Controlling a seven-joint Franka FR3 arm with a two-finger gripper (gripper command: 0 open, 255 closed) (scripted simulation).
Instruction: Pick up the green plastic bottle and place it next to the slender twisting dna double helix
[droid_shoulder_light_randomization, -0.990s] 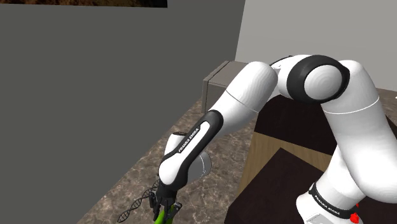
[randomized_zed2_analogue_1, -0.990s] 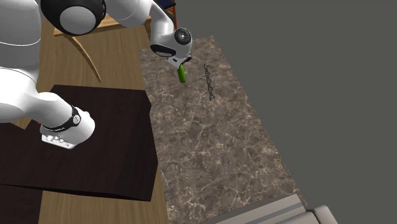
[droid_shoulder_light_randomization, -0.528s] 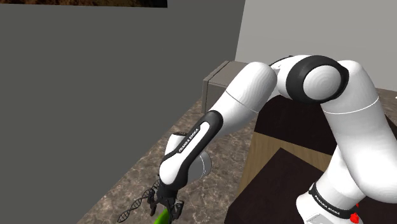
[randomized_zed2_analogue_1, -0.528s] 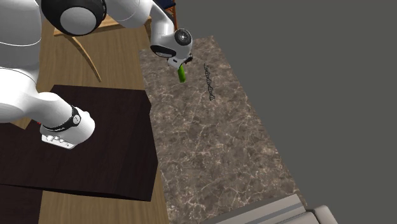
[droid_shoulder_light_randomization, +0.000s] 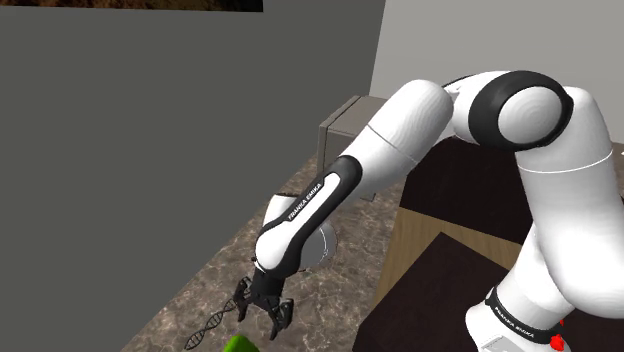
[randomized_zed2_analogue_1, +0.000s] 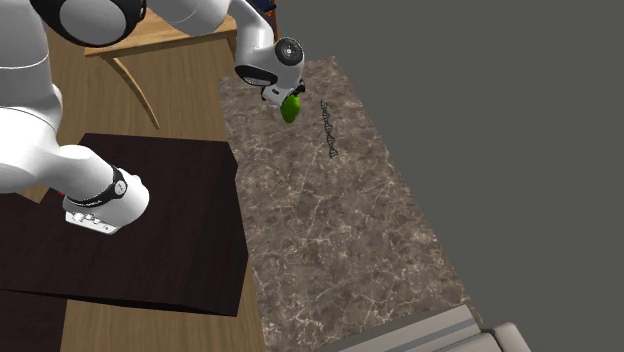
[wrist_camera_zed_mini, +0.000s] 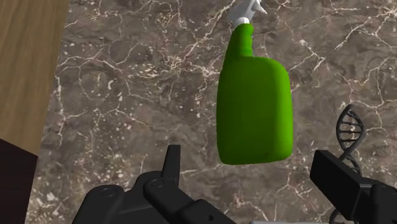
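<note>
- Wide open gripper (droid_shoulder_light_randomization: 262, 312), holding nothing, above the bottle (wrist_camera_zed_mini: 254, 108).
- Bottle flat on the counter (wrist_camera_zed_mini: 127, 95), not touched, with the helix (wrist_camera_zed_mini: 348, 130) just beside it at 4 o'clock in the second exterior view.
- Looks like the putting-down step, nearly done.
- Next: lift straight up and away, bumping neither bottle nor helix.

A household room: veined stone counter (randomized_zed2_analogue_1: 340, 230), wooden floor (randomized_zed2_analogue_1: 150, 332), grey wall (droid_shoulder_light_randomization: 150, 150).

Pincer (droid_shoulder_light_randomization: 260, 317) spread above marble counter (droid_shoulder_light_randomization: 190, 300); green bottle (droid_shoulder_light_randomization: 238, 345) just below, DNA helix (droid_shoulder_light_randomization: 208, 326) beside.
</note>
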